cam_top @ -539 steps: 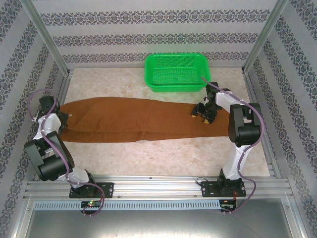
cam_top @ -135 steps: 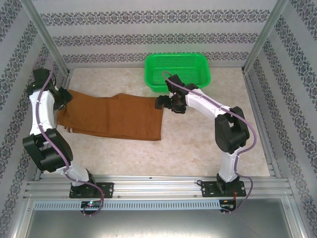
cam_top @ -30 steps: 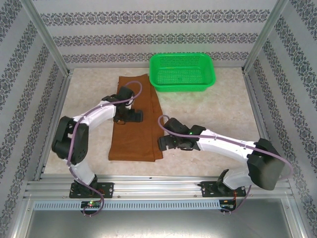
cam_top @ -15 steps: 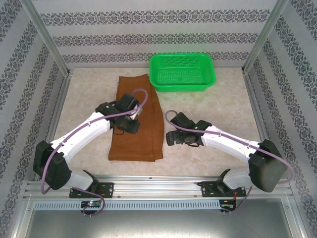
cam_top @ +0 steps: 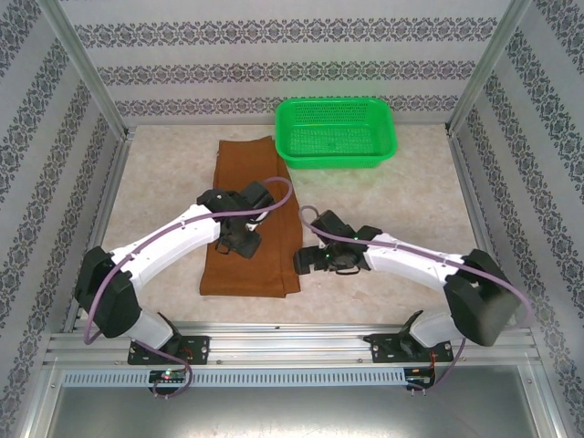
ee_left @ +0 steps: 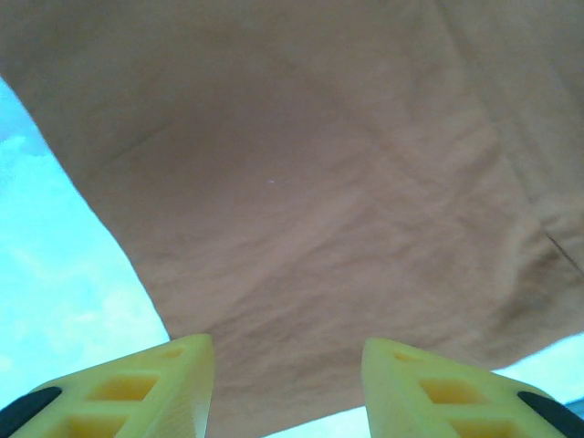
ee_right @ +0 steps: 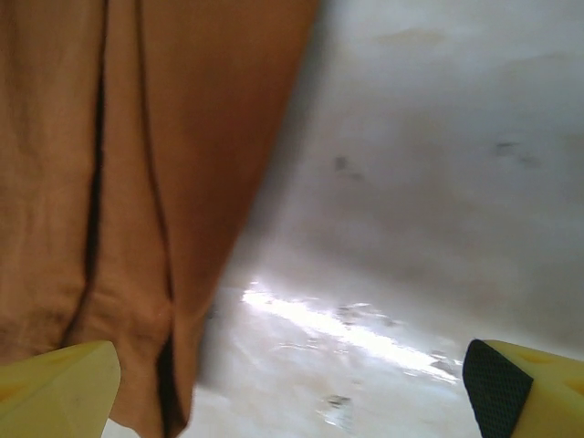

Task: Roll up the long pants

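The long pants (cam_top: pixel 248 274) lie folded into a narrow rust-brown strip running from near the basket toward the table's near edge. My left gripper (cam_top: pixel 230 245) hovers over the strip's middle. In the left wrist view its yellow fingers (ee_left: pixel 173 383) stand apart, the left gripper (ee_left: pixel 286 388) holding nothing, with the pants' fabric (ee_left: pixel 301 182) spread below. My right gripper (cam_top: pixel 302 261) hovers over the bare table just beside the strip's right edge. In the right wrist view the right gripper (ee_right: pixel 292 388) is wide open, and the pants' folded edge (ee_right: pixel 109 182) lies at the left.
A green mesh basket (cam_top: pixel 338 157) stands at the back, just right of the strip's far end. Patterned walls and metal posts enclose the table (cam_top: pixel 411 210). Bare tabletop lies to the right of the pants and along the near edge.
The left gripper has slid along the strip toward the near edge and its jaws have narrowed. The right gripper drew back slightly, then returned to the pants' right edge.
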You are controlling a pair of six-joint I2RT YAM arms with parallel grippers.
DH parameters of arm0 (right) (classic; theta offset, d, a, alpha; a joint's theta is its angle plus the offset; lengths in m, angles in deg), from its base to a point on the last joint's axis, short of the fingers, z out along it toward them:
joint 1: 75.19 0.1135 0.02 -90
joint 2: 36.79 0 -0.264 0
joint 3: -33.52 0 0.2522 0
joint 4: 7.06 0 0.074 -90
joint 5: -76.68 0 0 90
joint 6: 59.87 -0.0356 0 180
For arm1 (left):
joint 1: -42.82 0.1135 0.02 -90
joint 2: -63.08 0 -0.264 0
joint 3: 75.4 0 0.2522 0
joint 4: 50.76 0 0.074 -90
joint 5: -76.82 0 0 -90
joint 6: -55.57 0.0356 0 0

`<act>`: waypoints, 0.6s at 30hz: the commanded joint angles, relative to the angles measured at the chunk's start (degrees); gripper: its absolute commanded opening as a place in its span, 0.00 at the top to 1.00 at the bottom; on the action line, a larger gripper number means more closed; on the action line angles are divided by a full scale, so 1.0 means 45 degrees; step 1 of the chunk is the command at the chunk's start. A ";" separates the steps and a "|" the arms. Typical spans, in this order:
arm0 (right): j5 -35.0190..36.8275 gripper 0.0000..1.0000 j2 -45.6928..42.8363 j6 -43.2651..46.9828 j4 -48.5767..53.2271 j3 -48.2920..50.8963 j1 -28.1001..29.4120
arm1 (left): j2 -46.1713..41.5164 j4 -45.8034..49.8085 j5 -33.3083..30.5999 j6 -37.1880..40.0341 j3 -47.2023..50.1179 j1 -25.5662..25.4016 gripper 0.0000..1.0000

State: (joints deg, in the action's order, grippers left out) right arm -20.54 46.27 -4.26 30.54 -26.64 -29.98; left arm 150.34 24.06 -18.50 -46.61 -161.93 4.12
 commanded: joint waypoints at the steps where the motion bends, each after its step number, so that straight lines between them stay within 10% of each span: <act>1: -0.0800 0.02 0.0726 -0.0345 -0.0980 -0.0322 0.0370 | 0.0348 -0.0196 -0.0567 -0.0649 0.0183 0.0340 0.54; 12: -0.1951 0.11 0.3798 0.0250 -0.1709 -0.2551 0.0269 | -0.0202 -0.1774 -0.0114 -0.1474 0.1504 0.1746 0.55; 14: -0.2310 0.39 0.4530 0.0275 -0.1694 -0.3015 0.0095 | -0.0232 -0.1657 -0.0250 -0.1336 0.1541 0.1820 0.57; 16: -0.2404 0.88 0.5084 0.0270 -0.1387 -0.3356 -0.0137 | -0.0367 -0.1700 -0.0199 -0.1212 0.1618 0.1842 0.58; 18: -0.2045 1.00 0.5251 0.0216 -0.1188 -0.3247 -0.0563 | -0.0643 -0.1921 0.0194 -0.1001 0.1798 0.1841 0.58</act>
State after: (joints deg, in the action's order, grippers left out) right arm -29.74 68.41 -3.63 23.69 -40.58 -30.36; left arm 150.08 17.30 -18.83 -51.81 -155.16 11.81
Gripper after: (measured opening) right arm 0.198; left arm 0.421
